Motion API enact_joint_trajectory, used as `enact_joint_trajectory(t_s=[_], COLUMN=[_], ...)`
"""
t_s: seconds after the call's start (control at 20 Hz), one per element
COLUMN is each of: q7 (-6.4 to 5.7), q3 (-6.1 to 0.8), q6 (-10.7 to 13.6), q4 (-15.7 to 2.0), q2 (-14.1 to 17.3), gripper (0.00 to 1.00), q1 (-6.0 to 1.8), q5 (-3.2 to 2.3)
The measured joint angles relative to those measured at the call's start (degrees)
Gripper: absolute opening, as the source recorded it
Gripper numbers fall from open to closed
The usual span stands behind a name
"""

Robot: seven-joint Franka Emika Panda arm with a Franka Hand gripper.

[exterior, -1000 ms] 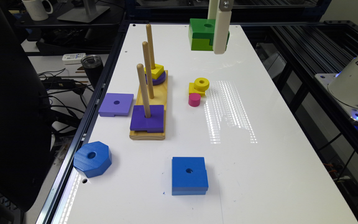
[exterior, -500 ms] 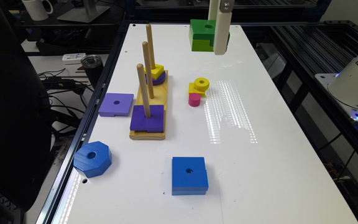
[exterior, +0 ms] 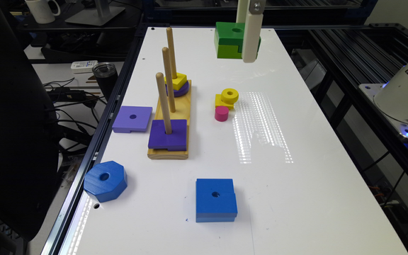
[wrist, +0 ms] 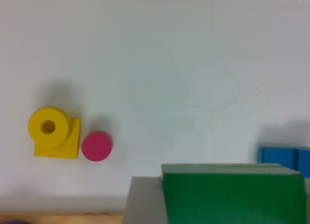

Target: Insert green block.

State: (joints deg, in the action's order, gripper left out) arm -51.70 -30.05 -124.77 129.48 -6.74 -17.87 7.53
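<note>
White tabletop (exterior: 296,198) spans the exterior view, dark racks behind it. Green block (exterior: 229,39) is seen at top centre of that frame, held aloft by the gripper (exterior: 247,53), well clear of the table, presumably so its hole can pass over a peg tip. In the wrist view the block (wrist: 232,192) sits at lower right against a grey finger (wrist: 143,200), so the fingers are judged closed on the block. Peg board (exterior: 170,127) lies left of centre with three upright pegs; the middle peg (exterior: 168,79) is bare, a likely target. Yellow ring (exterior: 229,95) and pink cylinder (exterior: 221,113) rest below the block.
</note>
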Motion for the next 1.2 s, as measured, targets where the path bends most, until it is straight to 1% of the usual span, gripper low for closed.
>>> enact_joint_trajectory(t_s=[0.15,0.3,0.4,0.5,0.7,0.9,1.2], q7=[0.0,-0.01,-0.03,-0.12,-0.5,-1.43,-2.64], q3=[0.0,-0.01,-0.02,-0.02,-0.02,-0.1,-0.25], q6=[-0.9,-1.8,-2.2,-2.3,-2.4,-2.4,-2.4], q4=[-0.08,-0.52,-1.13,-1.95,-4.27,-6.96,-10.65], q2=[0.5,1.5,2.4,3.3,5.9,8.9,13.0], gripper=[0.0,0.0,0.0,0.0,0.0,0.0,0.0], q1=[0.0,-0.03,-0.07,-0.12,-0.18,-0.17,-0.11], q5=[-0.05,-0.22,-0.41,-0.76,-1.87,-3.57,-5.8])
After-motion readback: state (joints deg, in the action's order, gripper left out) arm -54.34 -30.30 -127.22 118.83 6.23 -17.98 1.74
